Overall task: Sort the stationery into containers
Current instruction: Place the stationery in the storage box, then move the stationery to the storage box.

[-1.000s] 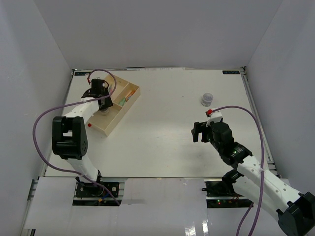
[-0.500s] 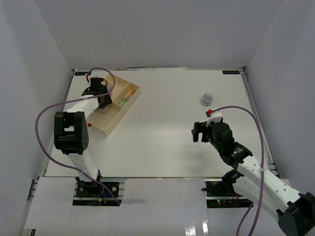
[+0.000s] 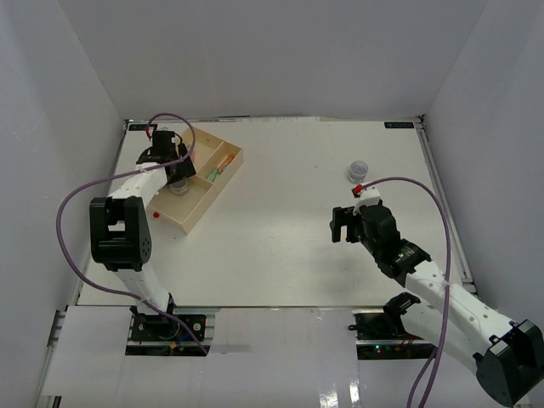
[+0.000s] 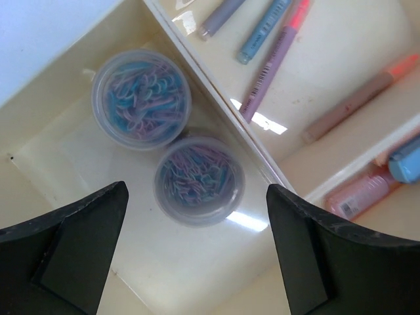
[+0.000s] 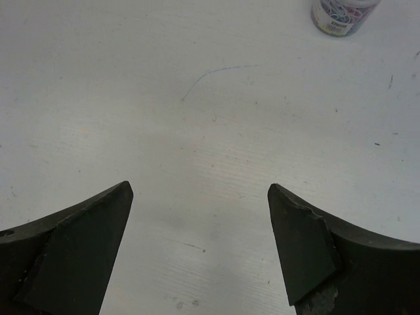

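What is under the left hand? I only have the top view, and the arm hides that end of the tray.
Observer: Two jars of coloured clips, side by side in one tray compartment, below the open left hand.
Operator: And the next compartment?
Observer: Four pens lie there.
Operator: The third jar, ahead of the right hand?
Observer: It holds coloured clips too.

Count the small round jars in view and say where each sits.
3. One jar and a second jar sit together in one compartment of the tray, below the left claw. The third jar stands alone on the table beyond the right claw.
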### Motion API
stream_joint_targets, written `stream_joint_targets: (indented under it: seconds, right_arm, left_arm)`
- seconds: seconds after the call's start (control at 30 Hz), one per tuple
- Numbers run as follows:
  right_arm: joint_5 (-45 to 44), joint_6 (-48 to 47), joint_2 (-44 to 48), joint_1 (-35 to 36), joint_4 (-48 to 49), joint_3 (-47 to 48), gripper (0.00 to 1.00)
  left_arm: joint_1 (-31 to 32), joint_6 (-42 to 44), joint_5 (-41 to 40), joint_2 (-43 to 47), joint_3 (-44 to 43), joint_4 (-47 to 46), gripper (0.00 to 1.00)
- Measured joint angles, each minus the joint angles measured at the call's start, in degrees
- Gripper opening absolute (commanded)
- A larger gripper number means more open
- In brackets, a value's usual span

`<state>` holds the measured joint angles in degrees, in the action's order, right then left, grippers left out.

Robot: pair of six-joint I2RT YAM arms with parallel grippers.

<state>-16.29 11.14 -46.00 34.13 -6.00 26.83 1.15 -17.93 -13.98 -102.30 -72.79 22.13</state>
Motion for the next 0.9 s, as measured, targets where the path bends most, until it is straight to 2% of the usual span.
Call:
stream_joint_targets:
  seconds: [0.13, 0.27, 0.5, 0.73, 0.9]
  right_arm:
    - [-0.5, 0.1, -4.6, -2.8, 0.0, 4.0, 0.9]
    - [-1.7, 0.6, -12.0, -7.8, 0.3, 10.2, 0.9]
    - [-3.2, 0.6, -29.7, -17.0, 1.5, 23.0, 0.9]
    - [-2.3, -0.3, -46.1, -22.2, 4.7, 33.6, 0.9]
    - [-1.0, -1.7, -56.7, -22.6, 6.3, 40.7, 0.91]
  left_arm:
    - [0.0, -0.1, 2.9, 4.4, -0.1, 2.0, 0.98]
    - [0.0, -0.1, 6.4, 12.4, 0.8, 3.1, 0.98]
    - [1.6, 0.5, 16.4, 29.0, 12.6, -0.9, 0.98]
    - [5.9, 3.2, 22.3, 35.1, 24.7, -5.6, 0.98]
    - [8.6, 5.2, 22.8, 35.7, 26.8, -7.1, 0.98]
